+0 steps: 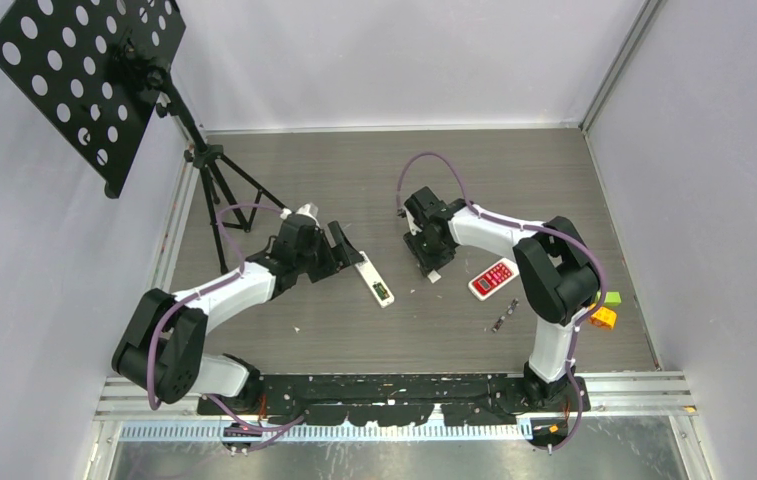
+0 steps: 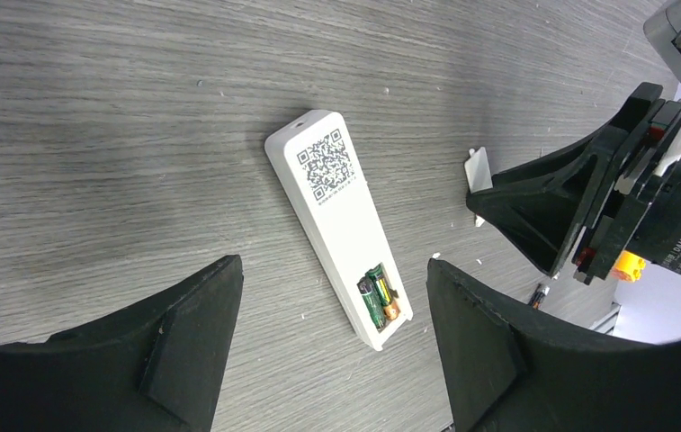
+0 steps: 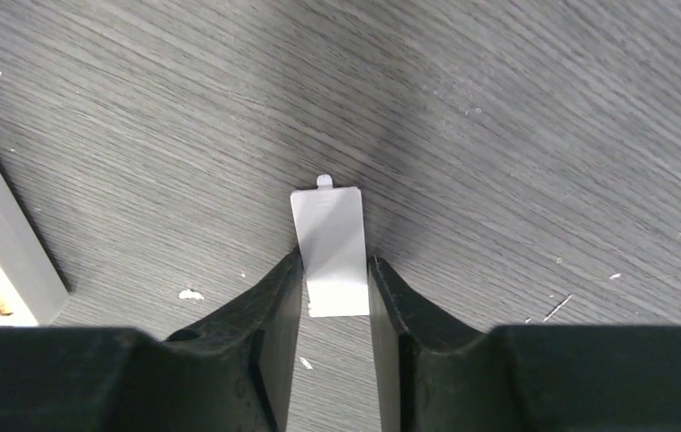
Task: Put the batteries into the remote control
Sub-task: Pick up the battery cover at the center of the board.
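Two batteries [image 2: 377,293] lie in the open remote [image 2: 335,211], its cover [image 3: 329,241] to the right.

Two matching robot arms. In the overhead view the left arm [image 1: 224,295] sits at 8 o'clock and the right arm [image 1: 544,270] at 4 o'clock. Each has glossy white link shells between bulky black joint housings, on black bases [image 1: 394,395] at 6 o'clock. A thin lilac cable [image 1: 432,156] runs along each arm in loose loops. The left gripper [image 2: 332,270] and right gripper [image 3: 336,263] have matte black, wedge-shaped fingers [image 3: 264,315] with flat inner faces. In the left wrist view, the right gripper's black body at 3 o'clock bears small white lettering, possibly "DAMIAO". A pale grey bracket [image 2: 678,27] with dark screw heads sits at 1 o'clock.
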`<action>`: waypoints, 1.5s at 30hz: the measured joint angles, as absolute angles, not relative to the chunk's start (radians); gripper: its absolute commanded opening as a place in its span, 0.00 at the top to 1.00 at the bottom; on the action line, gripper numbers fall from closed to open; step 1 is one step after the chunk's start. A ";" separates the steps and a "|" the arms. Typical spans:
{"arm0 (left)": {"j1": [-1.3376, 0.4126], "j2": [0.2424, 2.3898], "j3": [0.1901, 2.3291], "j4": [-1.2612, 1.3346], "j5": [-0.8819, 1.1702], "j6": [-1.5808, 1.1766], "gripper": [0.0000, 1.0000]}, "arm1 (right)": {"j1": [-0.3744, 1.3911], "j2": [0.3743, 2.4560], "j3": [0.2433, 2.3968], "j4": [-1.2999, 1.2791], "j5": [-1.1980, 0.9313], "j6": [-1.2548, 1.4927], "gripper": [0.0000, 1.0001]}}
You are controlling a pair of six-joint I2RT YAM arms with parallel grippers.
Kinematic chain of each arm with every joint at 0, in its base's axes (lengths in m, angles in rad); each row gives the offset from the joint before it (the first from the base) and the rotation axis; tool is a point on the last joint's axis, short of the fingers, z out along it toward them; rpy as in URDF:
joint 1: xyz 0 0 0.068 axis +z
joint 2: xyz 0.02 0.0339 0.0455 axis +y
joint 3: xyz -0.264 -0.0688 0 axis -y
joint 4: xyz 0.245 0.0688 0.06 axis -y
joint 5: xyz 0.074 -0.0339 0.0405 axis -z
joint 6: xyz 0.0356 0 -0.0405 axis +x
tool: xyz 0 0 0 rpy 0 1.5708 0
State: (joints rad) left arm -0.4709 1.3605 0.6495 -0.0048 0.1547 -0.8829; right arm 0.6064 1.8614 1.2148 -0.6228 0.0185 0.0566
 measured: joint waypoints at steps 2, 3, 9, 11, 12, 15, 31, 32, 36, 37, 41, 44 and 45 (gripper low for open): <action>-0.471 1.361 0.649 -0.004 0.165 -0.883 0.23 | 0.605 1.861 1.214 -0.623 0.018 0.065 0.68; -0.471 1.361 0.649 -0.003 0.173 -0.883 0.23 | 0.605 1.861 1.213 -0.623 0.023 0.068 0.68; -0.471 1.365 0.650 0.036 0.249 -0.884 0.29 | 0.606 1.854 1.206 -0.617 0.033 0.083 0.68; -0.471 1.373 0.652 0.063 0.283 -0.886 0.34 | 0.606 1.845 1.195 -0.609 0.036 0.085 0.68; -0.471 1.378 0.654 0.078 0.301 -0.888 0.36 | 0.605 1.839 1.189 -0.605 0.039 0.086 0.68; -0.472 1.405 0.664 0.111 0.348 -0.894 0.41 | 0.604 1.816 1.163 -0.599 0.043 0.086 0.68; -0.546 1.666 0.805 0.214 0.459 -0.962 0.44 | 0.601 1.637 1.034 -0.531 -0.071 0.128 0.66; -0.554 1.681 0.817 0.217 0.464 -0.966 0.44 | 0.601 1.632 1.029 -0.525 -0.081 0.131 0.66; -0.583 1.730 0.848 0.241 0.470 -0.991 0.48 | 0.601 1.602 1.009 -0.508 -0.125 0.135 0.66; -0.590 1.741 0.853 0.249 0.470 -0.997 0.49 | 0.601 1.596 1.007 -0.505 -0.132 0.135 0.66; -0.610 1.772 0.866 0.259 0.469 -1.020 0.52 | 0.601 1.585 1.004 -0.492 -0.152 0.136 0.66; -0.618 1.795 0.872 0.270 0.470 -1.039 0.52 | 0.601 1.581 1.002 -0.485 -0.164 0.139 0.66; -0.620 1.799 0.873 0.272 0.471 -1.041 0.52 | 0.601 1.579 1.001 -0.482 -0.168 0.139 0.66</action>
